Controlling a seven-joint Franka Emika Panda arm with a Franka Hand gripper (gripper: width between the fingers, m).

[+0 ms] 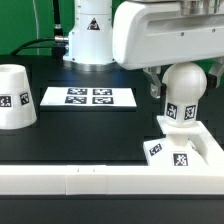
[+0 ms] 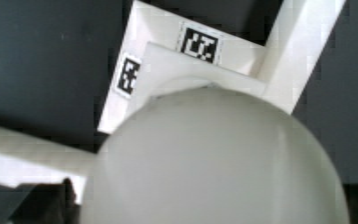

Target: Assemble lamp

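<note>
- White plastic throughout: the arm (image 1: 150, 35) fills the upper part of the exterior view, above a black table (image 1: 60, 135).
- The long rail (image 1: 90, 182) lies across the front edge. It is not part of the lamp.
- The marker board (image 1: 88, 97) lies flat further back, carrying its tags and nothing else.
- The base (image 1: 205, 150) has sloping sides that rise to a square top. It sits at the exterior view's right, just behind the rail, with its tags on its sides.
- The shade (image 1: 15, 97) stands at the exterior view's left, well apart from the base.
- The bulb (image 1: 184, 90) stands in the base, round head up and tagged stem down.
- The gripper (image 1: 178, 75) is open about the bulb's head.
- Step in hand, as judged: screwing the bulb into the base. The shade has not yet been fitted.
- Next move, as judged: close on the bulb's head and turn it to screw it into the base. A tilted stem could jam or push the base aside.
- The exterior view shows the shade, and no gap between bulb and base. It does not show any socket.
- The wrist view shows the bulb's dome (image 2: 211, 160) close up, covering much of the base (image 2: 158, 50). The shade is out of sight there, and so is the stem.
</note>
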